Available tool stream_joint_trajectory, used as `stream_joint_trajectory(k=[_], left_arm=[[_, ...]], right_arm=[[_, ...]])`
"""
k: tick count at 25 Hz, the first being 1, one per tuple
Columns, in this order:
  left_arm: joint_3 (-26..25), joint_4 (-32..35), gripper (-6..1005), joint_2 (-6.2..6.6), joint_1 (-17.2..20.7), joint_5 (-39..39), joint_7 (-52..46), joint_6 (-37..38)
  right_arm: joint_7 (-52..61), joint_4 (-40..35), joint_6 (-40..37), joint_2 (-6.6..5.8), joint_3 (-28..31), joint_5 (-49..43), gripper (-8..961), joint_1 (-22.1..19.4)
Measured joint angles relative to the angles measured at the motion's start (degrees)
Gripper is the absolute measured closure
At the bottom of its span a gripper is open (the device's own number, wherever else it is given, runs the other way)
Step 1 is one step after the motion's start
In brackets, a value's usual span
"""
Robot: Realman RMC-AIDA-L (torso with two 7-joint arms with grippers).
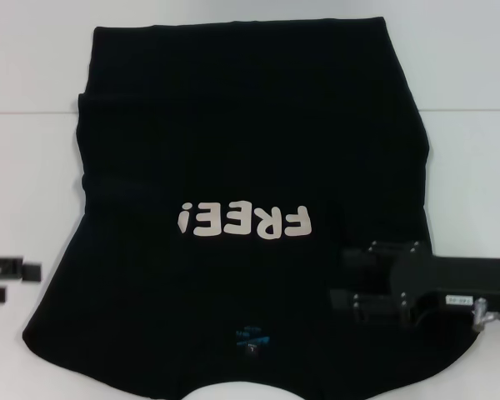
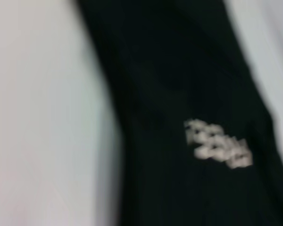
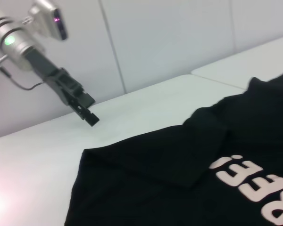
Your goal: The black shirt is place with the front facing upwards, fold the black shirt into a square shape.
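The black shirt (image 1: pixel 233 150) lies flat on the white table, front up. Its cream "FREE!" lettering (image 1: pixel 243 222) reads upside down, and the blue neck label (image 1: pixel 252 339) is at the near edge. My right gripper (image 1: pixel 343 279) hovers open over the shirt's right shoulder area, nothing between its fingers. My left gripper (image 1: pixel 21 283) is open over bare table, just left of the shirt and apart from it; the right wrist view shows it (image 3: pixel 90 115) beyond the shirt (image 3: pixel 179 188). The left wrist view shows the shirt (image 2: pixel 179 84) and its lettering (image 2: pixel 218 145), blurred.
The white table (image 1: pixel 33 167) extends on both sides of the shirt, with a seam line (image 1: pixel 467 110) across its far part. A pale wall (image 3: pixel 170 37) rises behind the table. The shirt's hem reaches close to the far edge.
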Motion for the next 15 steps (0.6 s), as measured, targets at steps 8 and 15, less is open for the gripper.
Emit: stream_joint_trajectory(k=[8,15], left_arm=[[1.80,0.27,49,-0.33,-3.98,11.50,-4.21,0.83],[5.22,0.07,50,-2.06,-5.44,13.32,-4.52,-2.41]], right_arm=[[-2.10,2.18,1.31,-0.02,0.00,0.07,194,0.23],[-1.75,2.21,1.32,-0.10,0.00,0.12,195,0.18]])
